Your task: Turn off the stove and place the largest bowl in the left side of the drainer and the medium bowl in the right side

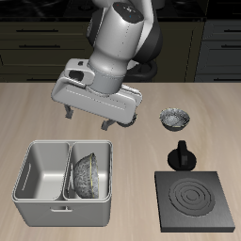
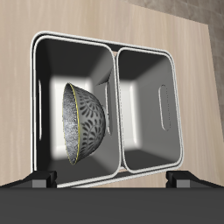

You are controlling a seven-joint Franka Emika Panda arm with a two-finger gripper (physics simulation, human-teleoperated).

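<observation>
Arm (image 1: 120, 38): glossy white-grey rounded shell, black joints | gripper (image 1: 88, 118): pale grey flat block, short dark fingers

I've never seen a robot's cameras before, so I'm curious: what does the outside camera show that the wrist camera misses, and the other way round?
Only the outside camera shows the stove with its dark burner, its knob, a small bowl on the table and the pincer above the drainer. Only the wrist camera looks straight down into both compartments, showing the bare floor of the empty one. Both show the drainer and one bowl leaning on edge in one compartment.
</observation>
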